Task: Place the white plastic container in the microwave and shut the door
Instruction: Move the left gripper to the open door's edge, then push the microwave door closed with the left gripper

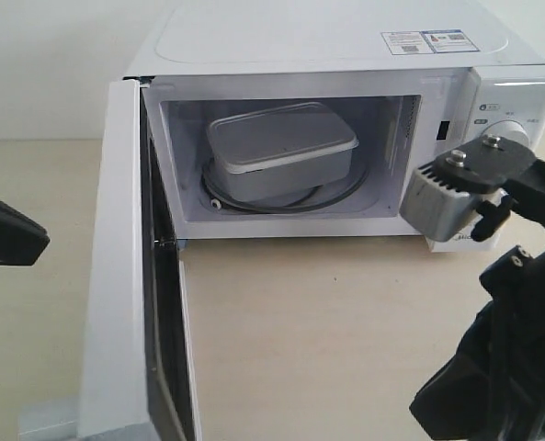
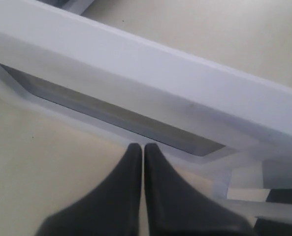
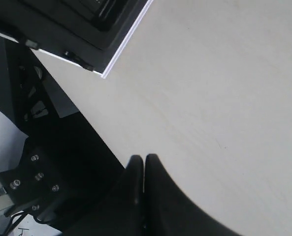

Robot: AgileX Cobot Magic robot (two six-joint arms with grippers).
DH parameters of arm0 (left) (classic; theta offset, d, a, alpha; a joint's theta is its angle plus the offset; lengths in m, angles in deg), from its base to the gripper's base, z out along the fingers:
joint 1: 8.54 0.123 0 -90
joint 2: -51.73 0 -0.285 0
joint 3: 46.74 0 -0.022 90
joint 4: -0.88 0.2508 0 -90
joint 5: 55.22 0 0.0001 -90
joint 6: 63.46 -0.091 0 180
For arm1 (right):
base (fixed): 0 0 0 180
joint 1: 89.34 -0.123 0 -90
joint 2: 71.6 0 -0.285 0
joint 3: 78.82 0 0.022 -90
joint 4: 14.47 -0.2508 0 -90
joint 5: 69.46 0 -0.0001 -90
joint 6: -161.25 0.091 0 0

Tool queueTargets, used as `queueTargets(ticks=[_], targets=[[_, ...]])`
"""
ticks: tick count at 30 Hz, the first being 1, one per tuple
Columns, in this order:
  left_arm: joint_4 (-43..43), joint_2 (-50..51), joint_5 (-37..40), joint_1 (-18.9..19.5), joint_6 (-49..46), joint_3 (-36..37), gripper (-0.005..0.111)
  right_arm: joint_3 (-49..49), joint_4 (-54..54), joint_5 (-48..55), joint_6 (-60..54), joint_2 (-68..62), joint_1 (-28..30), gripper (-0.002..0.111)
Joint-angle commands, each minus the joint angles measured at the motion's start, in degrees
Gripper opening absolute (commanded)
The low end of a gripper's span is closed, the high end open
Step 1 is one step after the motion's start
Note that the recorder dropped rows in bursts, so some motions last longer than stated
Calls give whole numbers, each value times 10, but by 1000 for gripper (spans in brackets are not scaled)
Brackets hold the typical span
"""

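The white plastic container [image 1: 281,152] rests on the glass turntable inside the microwave [image 1: 327,37]. The door [image 1: 116,276] stands swung wide open to the left. My left gripper [image 1: 35,243] is shut and empty, just outside the door's outer face. In the left wrist view its tips [image 2: 143,147] sit close to the dark window [image 2: 111,115], under the door's white top edge [image 2: 150,64]. My right gripper [image 3: 144,158] is shut and empty above the bare table, away from the microwave.
The right arm [image 1: 502,367] fills the lower right of the exterior view, its grey joint [image 1: 451,197] in front of the dials [image 1: 504,135]. Beige tabletop [image 1: 327,331] lies before the oven. A dark white-edged panel [image 3: 86,24] shows in the right wrist view.
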Motion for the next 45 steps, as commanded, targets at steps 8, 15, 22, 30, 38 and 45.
queueTargets(ticks=[8,15,22,30,38,45], targets=[[-93,67,-17,-3,-79,-2,4,12,7,-26,-5,56,-1,0],[-95,82,-25,-25,-105,-2,4,17,10,-48,-1,123,-1,0],[-101,84,-76,-66,-105,-2,4,17,8,-45,-1,132,-1,0],[-105,110,-102,-98,-109,-2,4,17,-5,-51,-10,168,-1,0],[-106,120,-105,-99,-116,-2,4,17,18,-72,-17,206,-1,0],[-106,134,-129,-103,-116,-2,4,17,10,-72,-17,206,-1,0]])
